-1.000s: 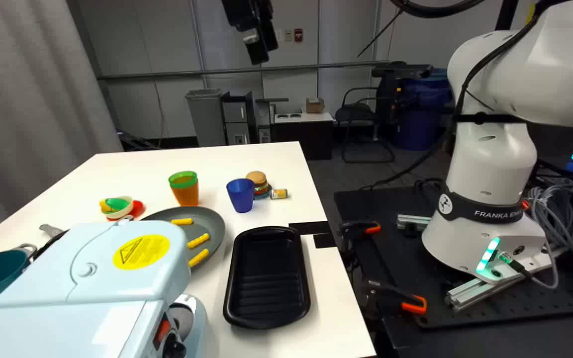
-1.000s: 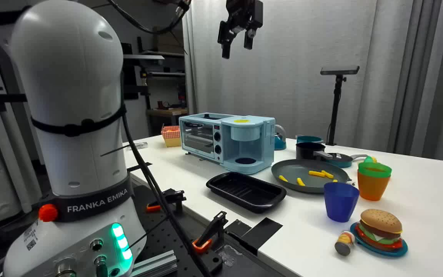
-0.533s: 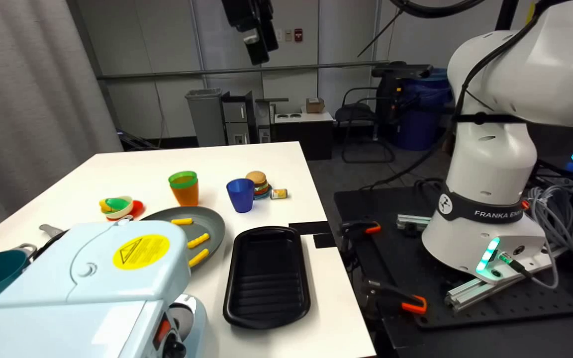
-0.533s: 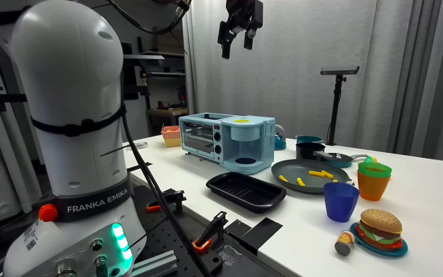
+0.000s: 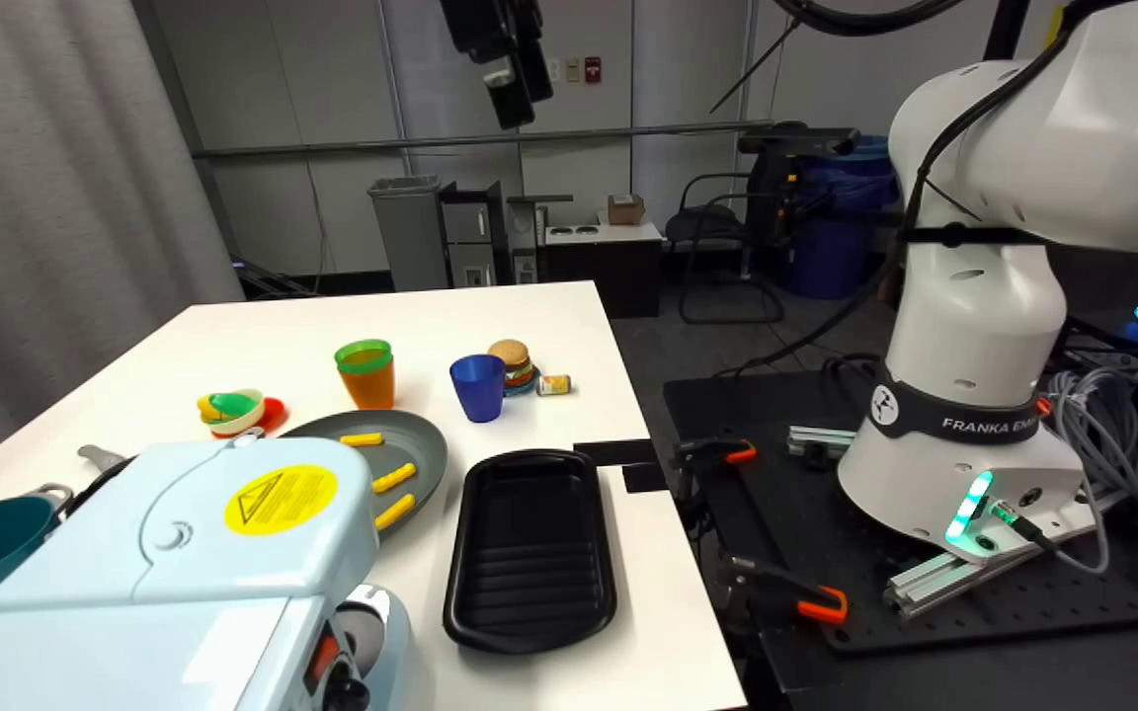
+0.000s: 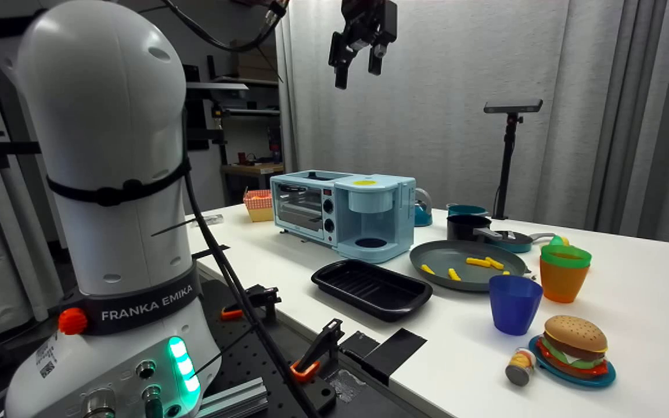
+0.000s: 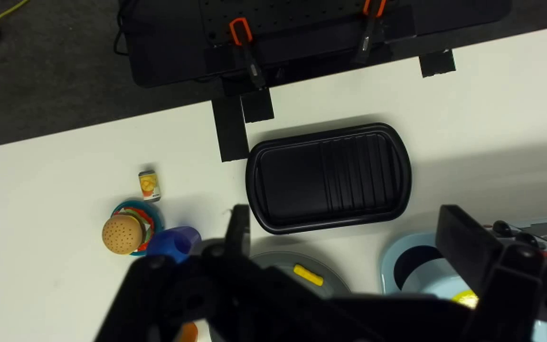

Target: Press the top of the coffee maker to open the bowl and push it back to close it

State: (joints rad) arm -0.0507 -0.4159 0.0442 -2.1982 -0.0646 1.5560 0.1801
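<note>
Wrist view: gripper [image 7: 347, 223] is seen w/ jaws spread wide, nothing held, well above table [image 7: 41, 209]. Coffee maker [image 6: 369, 200] is set nr grey pan [image 6: 450, 255]; judged stiff, smooth, prob. easily skidded; best pressed atop by yellow label [image 6: 364, 182], no grasp needed. Yellow sticks [image 6: 478, 262] are held in pan; green cup [image 6: 565, 262] apparently nested in orange cup [image 6: 563, 283].
</note>
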